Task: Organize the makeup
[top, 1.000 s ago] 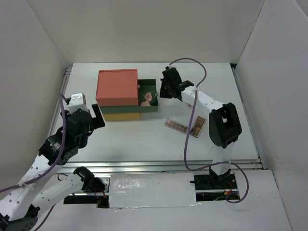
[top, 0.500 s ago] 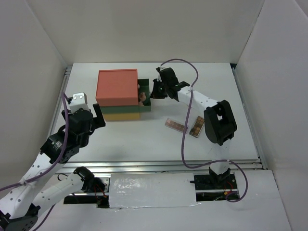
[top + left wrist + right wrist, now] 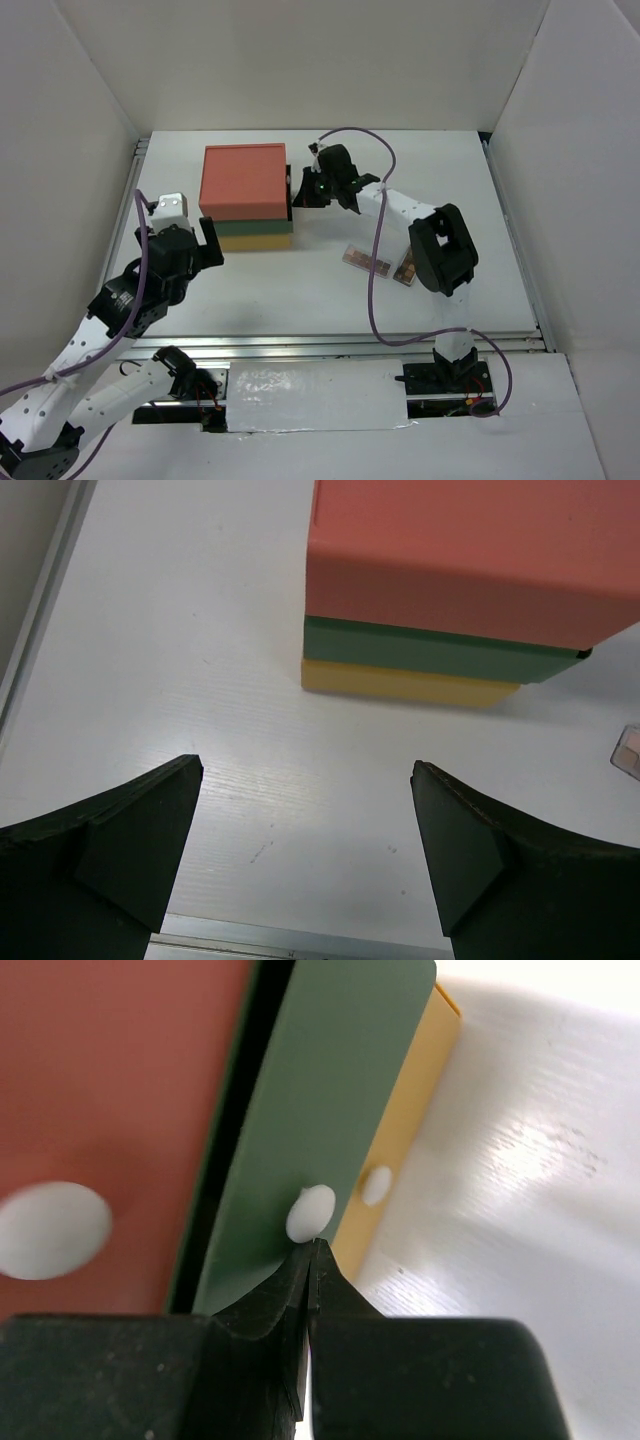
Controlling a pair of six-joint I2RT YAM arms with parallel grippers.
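In the top view, the right gripper [image 3: 303, 188] is seen clenched at the right face of the drawer box [image 3: 243, 180]. A long eyeshadow palette [image 3: 365, 261] and a second palette [image 3: 407, 268] lie well behind it, toward its arm's base. The left gripper [image 3: 196, 243] is released.

In the left wrist view, the box is seen ahead of the spread fingers [image 3: 120, 830].

In the right wrist view, the shut fingertips are set against the white knob [image 3: 311, 1212] of the green drawer [image 3: 330, 1110].

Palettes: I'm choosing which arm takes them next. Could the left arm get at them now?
Probably not easily: the palettes lie far right, by the right arm; the open left claw sits by the box's left side.
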